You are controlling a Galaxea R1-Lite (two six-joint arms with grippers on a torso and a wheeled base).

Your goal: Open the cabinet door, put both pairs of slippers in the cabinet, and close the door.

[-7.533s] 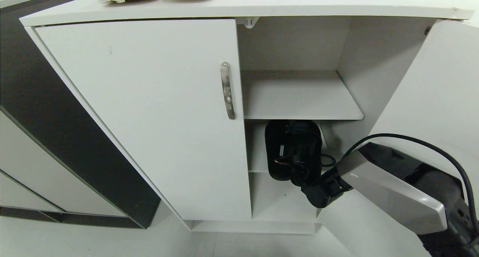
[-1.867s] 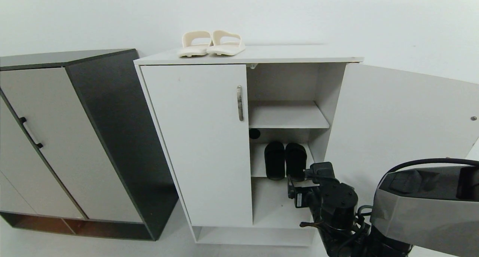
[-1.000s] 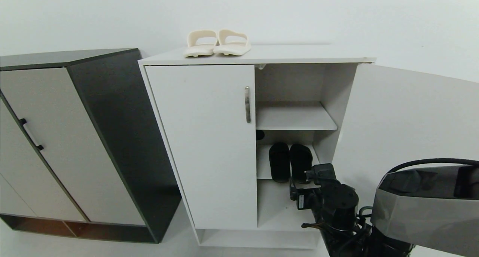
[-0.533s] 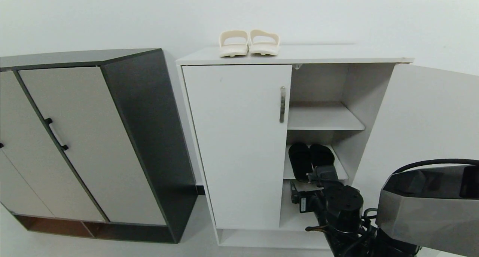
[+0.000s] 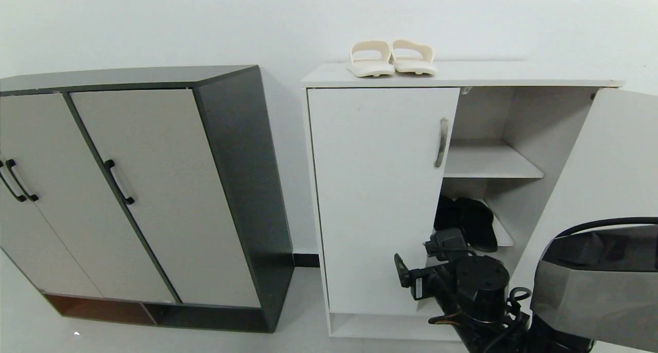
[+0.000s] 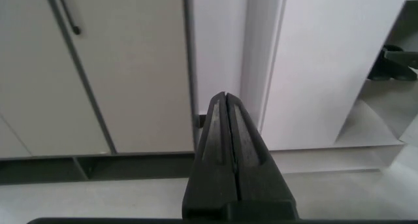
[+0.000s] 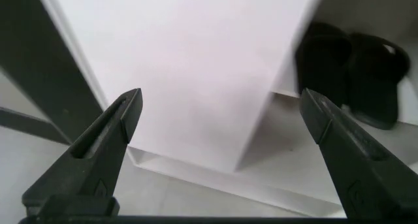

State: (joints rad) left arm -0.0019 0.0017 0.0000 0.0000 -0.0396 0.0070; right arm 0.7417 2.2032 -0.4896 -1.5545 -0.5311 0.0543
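The white cabinet (image 5: 383, 188) has its left door shut and its right door (image 5: 614, 163) swung wide open. A pair of black slippers (image 5: 470, 222) lies on the middle shelf inside, also seen as black slippers (image 7: 353, 70) and black slippers (image 6: 395, 64). A cream pair of slippers (image 5: 393, 57) rests on the cabinet top. My right gripper (image 5: 419, 258) hangs low in front of the opening, open and holding nothing, as the right gripper (image 7: 222, 106) shows. My left gripper (image 6: 226, 113) is shut and holding nothing, low and facing the gap between the two cabinets.
A dark cabinet (image 5: 154, 188) with grey doors and black handles stands just left of the white one. The upper shelf (image 5: 488, 163) is bare. A white wall is behind, pale floor (image 5: 303, 337) below.
The camera has backed off and swung left, so both cabinets sit further right in the picture. My right gripper, earlier inside with the black slippers, is out and open; the slippers lie on the shelf.
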